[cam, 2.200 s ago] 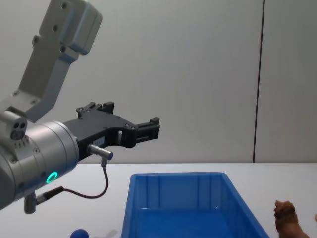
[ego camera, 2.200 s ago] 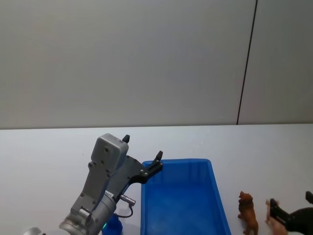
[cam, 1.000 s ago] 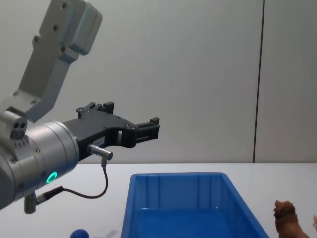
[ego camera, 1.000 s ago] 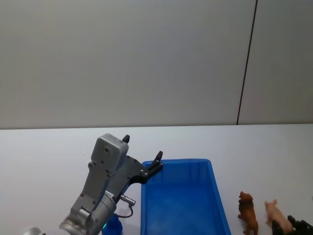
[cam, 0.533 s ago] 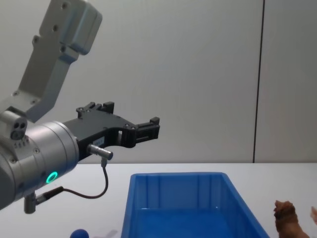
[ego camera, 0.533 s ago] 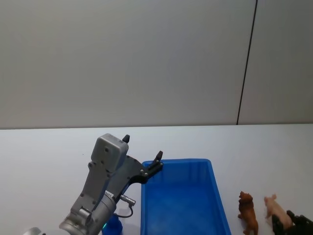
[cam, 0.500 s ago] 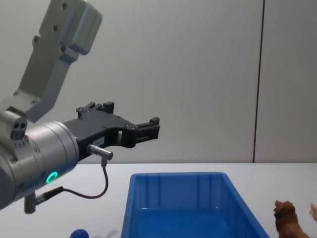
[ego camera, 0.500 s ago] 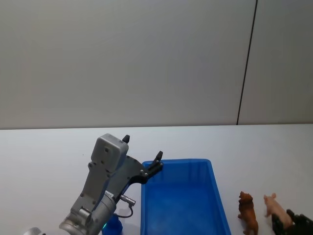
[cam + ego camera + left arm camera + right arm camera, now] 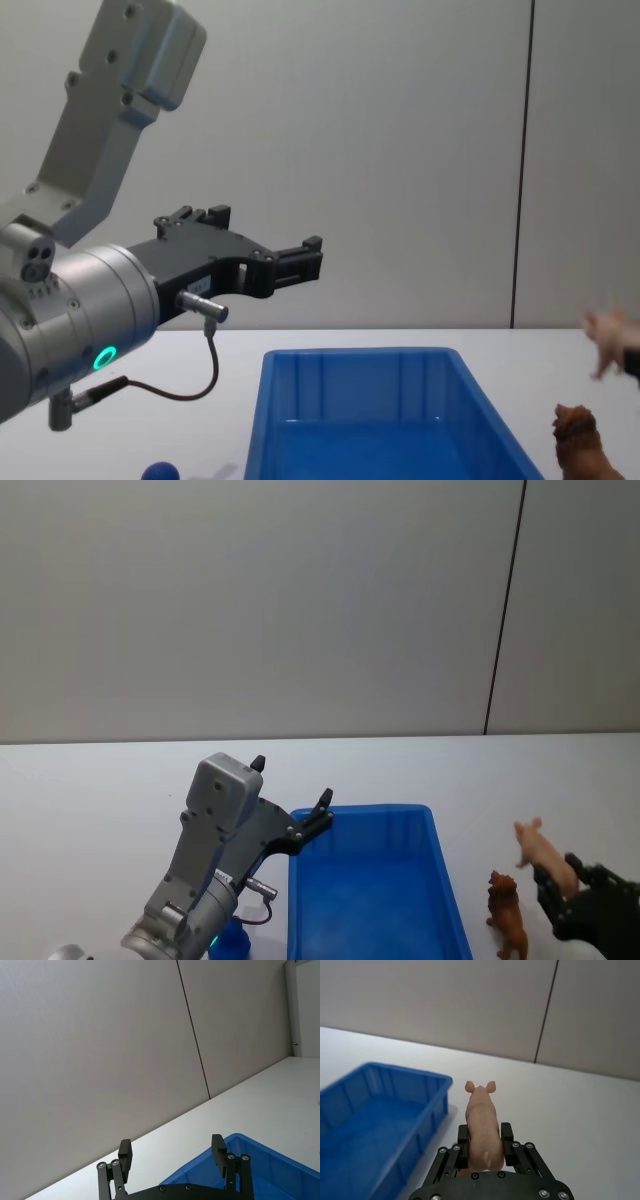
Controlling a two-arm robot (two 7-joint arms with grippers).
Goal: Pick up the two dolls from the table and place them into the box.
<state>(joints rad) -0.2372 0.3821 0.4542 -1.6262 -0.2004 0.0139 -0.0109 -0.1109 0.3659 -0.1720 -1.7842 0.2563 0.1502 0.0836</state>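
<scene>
The pale pink doll (image 9: pixel 533 841) hangs in the air, off the table (image 9: pixel 90 800), with my right gripper (image 9: pixel 558 876) shut on its rear half. The right wrist view has this doll (image 9: pixel 482 1119) between the fingers of the right gripper (image 9: pixel 485 1133), facing away from the camera, to the right of the blue box (image 9: pixel 395 1074). The reddish-brown doll (image 9: pixel 508 916) stands on the table just right of the box (image 9: pixel 380 810). In the chest view it (image 9: pixel 582 446) is low at the right, with the pink doll (image 9: pixel 608 336) above it. My left gripper (image 9: pixel 291 782) is open and empty, held above the box's far left corner.
A small blue round object (image 9: pixel 232 940) lies on the table left of the box, under my left arm. A grey wall with a dark vertical seam (image 9: pixel 505 610) rises behind the table. The box (image 9: pixel 360 354) holds nothing that I can see.
My right gripper closed on the pink doll and lifted it off the table, up and slightly toward the box. The left arm and the brown doll have not moved.
</scene>
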